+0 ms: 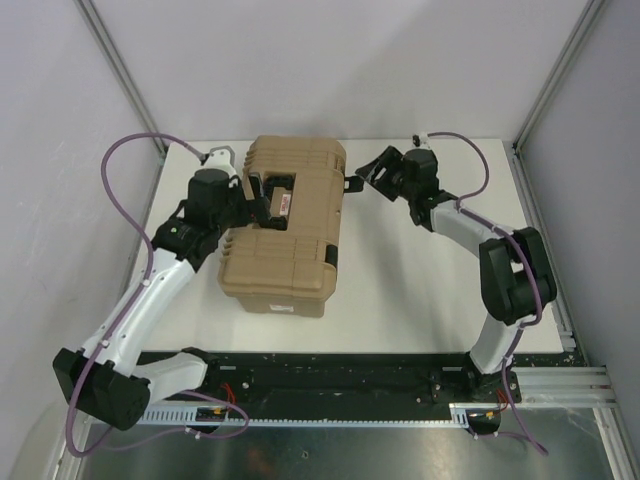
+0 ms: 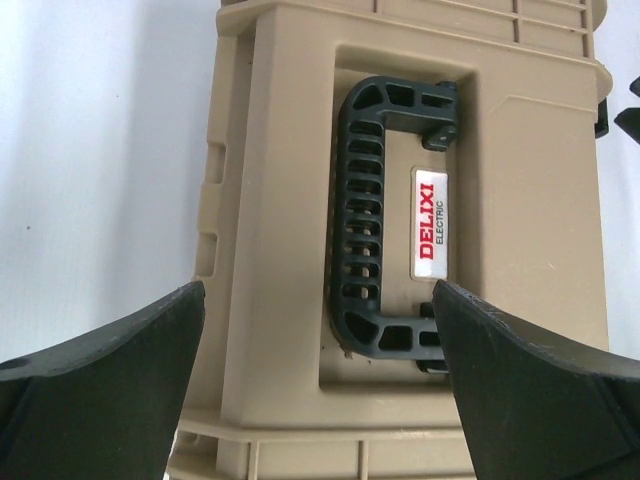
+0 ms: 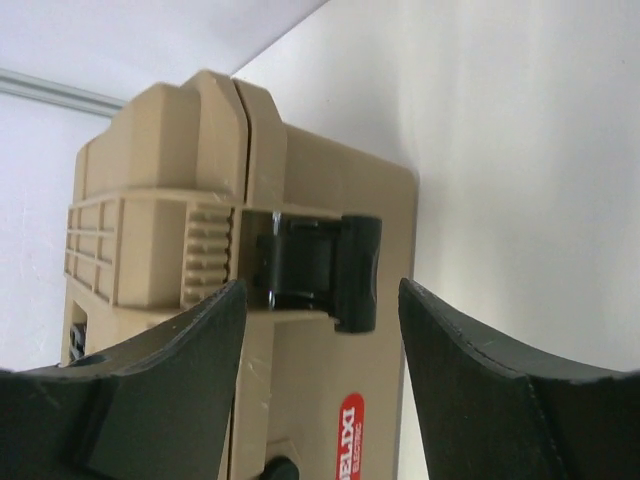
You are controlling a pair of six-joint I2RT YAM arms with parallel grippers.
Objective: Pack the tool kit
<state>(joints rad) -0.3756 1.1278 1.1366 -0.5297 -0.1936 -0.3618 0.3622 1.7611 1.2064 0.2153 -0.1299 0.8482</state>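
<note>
The right end effector (image 3: 320, 300), jaws part-open and empty, is just short of the black latch (image 3: 330, 270) on the right side of the closed tan tool case (image 1: 285, 250), which sits mid-tabletop (image 1: 400, 290). The left end effector (image 2: 318, 295), wide open and empty, hovers over the handle (image 2: 350, 220). The latch probably needs pressing squarely flat while the left steadies the lid.

Tool kit case (image 1: 285, 235): tan ribbed plastic, closed, both halves meeting at the seam. It sits on the white table (image 1: 420, 290), left of centre, long axis running near-to-far and skewed slightly. Black handle (image 2: 365, 215) lies folded flat in its recess on the upward face, beside a white label (image 2: 433, 225) with red DELIXI lettering. Black latch (image 3: 320, 265) sits across the seam on the right-hand side; can't tell if it's fully snapped down.
</note>
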